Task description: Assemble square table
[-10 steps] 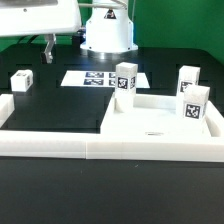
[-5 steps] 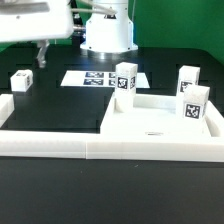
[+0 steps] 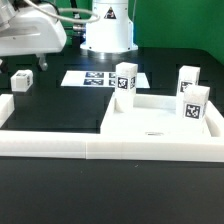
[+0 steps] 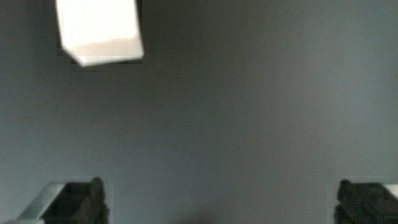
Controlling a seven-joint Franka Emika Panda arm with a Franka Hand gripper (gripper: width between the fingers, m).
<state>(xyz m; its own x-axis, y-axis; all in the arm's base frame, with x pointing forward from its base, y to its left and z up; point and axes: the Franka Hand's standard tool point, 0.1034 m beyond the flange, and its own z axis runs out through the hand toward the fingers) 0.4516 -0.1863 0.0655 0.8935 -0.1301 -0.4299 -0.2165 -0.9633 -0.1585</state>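
Observation:
The white square tabletop slab (image 3: 150, 122) lies flat against the border wall. A tagged leg block (image 3: 125, 79) stands at its far left corner, and two more leg blocks (image 3: 187, 78) (image 3: 193, 104) stand at its right side. Another leg block (image 3: 21, 80) sits alone on the black table at the exterior view's left. My gripper (image 3: 41, 62) hangs above and just behind that lone block, open and holding nothing. In the wrist view the two dark fingertips (image 4: 71, 205) stand far apart over bare table, with a white leg block (image 4: 98, 30) ahead of them.
The low white border wall (image 3: 100, 148) runs across the front and turns back at the left corner (image 3: 5, 108). The marker board (image 3: 95, 77) lies flat near the robot base (image 3: 108, 35).
The hand has come lower, nearer the lone leg block. The jaws stay open. No part has moved.

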